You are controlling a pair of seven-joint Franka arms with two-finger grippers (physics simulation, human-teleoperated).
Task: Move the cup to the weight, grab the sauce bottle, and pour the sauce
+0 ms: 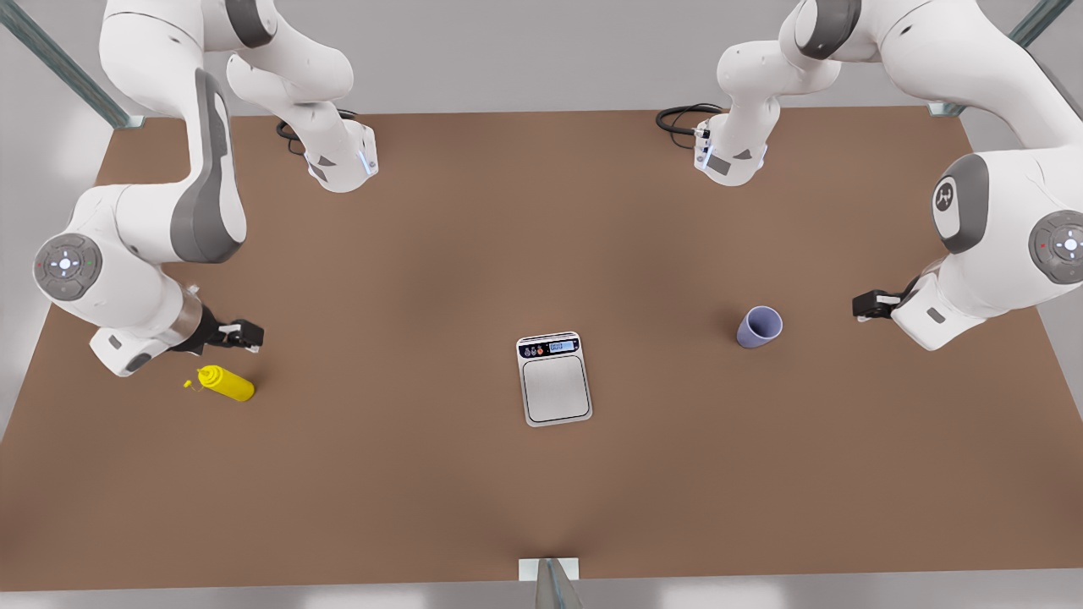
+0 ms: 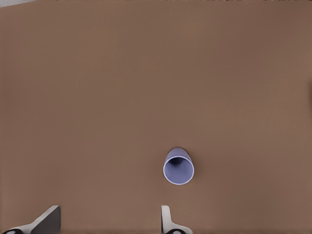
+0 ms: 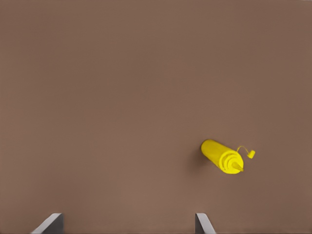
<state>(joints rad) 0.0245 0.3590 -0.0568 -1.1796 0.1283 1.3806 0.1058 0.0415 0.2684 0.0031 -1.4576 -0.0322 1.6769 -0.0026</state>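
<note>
A: From the front view, which of our arms is nearer the cup (image 1: 759, 326)?

B: The left gripper (image 1: 861, 305), at the front view's right edge of the worktop (image 1: 423, 474). The cup stands near it, toward the worktop's middle, and the weight (image 1: 554, 378) lies further the same way, well apart. So we judge the first move is a reach across to the cup, then a carry on toward the centre.

A: And our right gripper (image 1: 254, 336)?

B: Near the opposite edge, with the sauce bottle (image 1: 225, 383) just beside it, closer to the near edge. The bottle looks upright, its nozzle pointing up toward the camera. That arm waits.

A: Left wrist view?

B: Our fingers (image 2: 166, 220) are spread with nothing between them. The cup (image 2: 178, 169) sits ahead of one fingertip, off the centre line, lavender with a darker inside, mouth up.

A: Right wrist view?

B: Fingers (image 3: 204, 223) spread there too. The bottle (image 3: 223, 156) is bright yellow, with a small cap on a tether beside the nozzle.
</note>
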